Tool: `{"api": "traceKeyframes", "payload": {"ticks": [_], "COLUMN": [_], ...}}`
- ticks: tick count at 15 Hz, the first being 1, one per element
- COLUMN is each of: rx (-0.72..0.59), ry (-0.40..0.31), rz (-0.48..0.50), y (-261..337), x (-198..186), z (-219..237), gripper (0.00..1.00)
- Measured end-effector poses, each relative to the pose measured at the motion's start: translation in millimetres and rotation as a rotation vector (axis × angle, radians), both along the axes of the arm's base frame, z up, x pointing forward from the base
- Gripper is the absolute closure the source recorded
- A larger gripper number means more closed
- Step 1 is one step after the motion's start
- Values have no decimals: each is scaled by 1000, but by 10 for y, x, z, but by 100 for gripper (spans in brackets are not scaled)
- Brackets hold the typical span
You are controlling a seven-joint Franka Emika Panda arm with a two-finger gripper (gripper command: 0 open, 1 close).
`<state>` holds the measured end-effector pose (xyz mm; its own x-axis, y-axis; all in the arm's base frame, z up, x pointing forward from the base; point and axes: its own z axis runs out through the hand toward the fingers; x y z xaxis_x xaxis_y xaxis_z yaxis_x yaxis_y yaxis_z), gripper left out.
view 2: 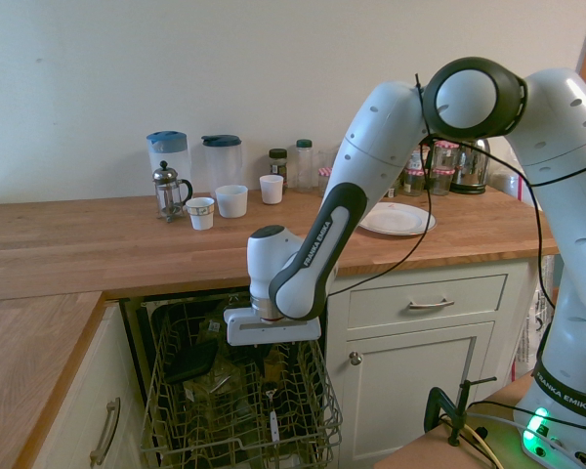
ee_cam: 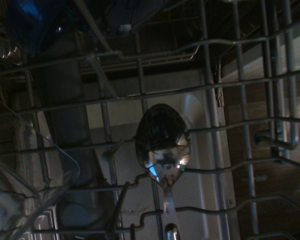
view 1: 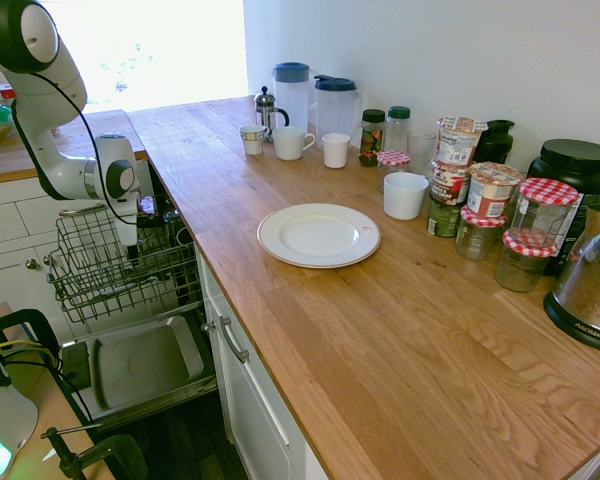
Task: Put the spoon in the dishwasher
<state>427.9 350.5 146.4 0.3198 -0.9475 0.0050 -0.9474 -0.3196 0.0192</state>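
One plate [view 1: 319,235], two blue-lidded pitchers [view 1: 292,96].

A: Which lettering is legible?
B: "FRANKA EMIKA", on the arm's forearm [view 2: 322,239] and again on its base [view 2: 571,391].
A: And among the worktop [view 1: 420,330] items?
B: "AROMA", on the kettle [view 1: 592,285] base.

Upright wire tines [ee_cam: 121,205] and a clear container [view 2: 213,376] obstruct the dishwasher's upper rack [view 2: 242,430]; open air lies above its front.

White Franka arm [view 2: 347,234] — rounded joint housings | black end caps — dark band, "FRANKA EMIKA" lettering | black cable [view 2: 539,195]
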Motion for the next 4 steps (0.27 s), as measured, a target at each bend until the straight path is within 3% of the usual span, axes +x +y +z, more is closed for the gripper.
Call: {"api": "traceKeyframes", "payload": {"ticks": [4], "rx": [-37], "ry": [-31], "rz": [14], "y": [-52], "x": [-175], "z": [596], "gripper": [0]}}
